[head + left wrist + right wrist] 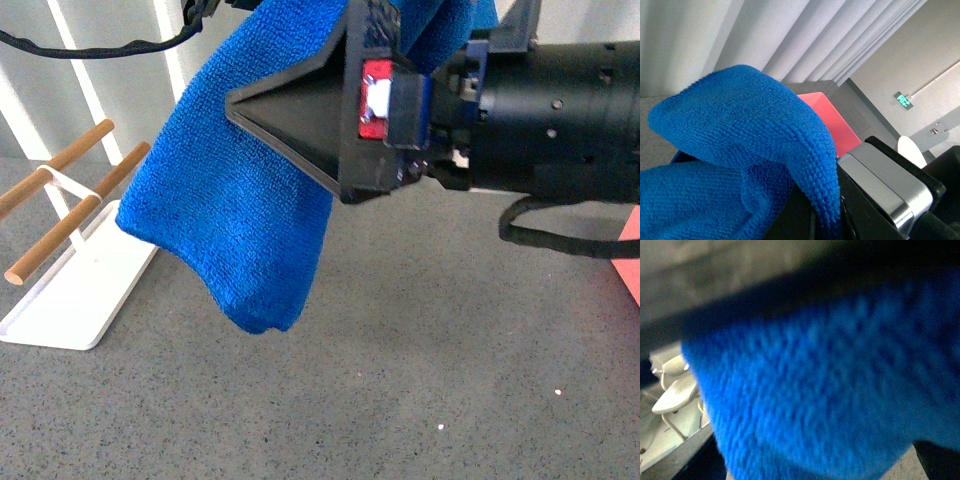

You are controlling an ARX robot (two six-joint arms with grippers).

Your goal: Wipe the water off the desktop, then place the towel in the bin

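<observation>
Towel (235, 220) hangs above desk (420, 380) by right claw (250, 108). Left claw (875, 192) under towel fold. Can't tell either claw's grip. Bin (832, 122) behind.

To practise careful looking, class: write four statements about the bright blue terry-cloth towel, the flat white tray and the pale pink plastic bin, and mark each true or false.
1. The bright blue terry-cloth towel lies spread flat on the speckled dark grey desktop. False: it hangs lifted, in folds.
2. The flat white tray carries two wooden rods. True.
3. The towel is inside the pale pink plastic bin. False: it hangs outside the bin.
4. In the front view, the tray stands left of the towel. True.
</observation>
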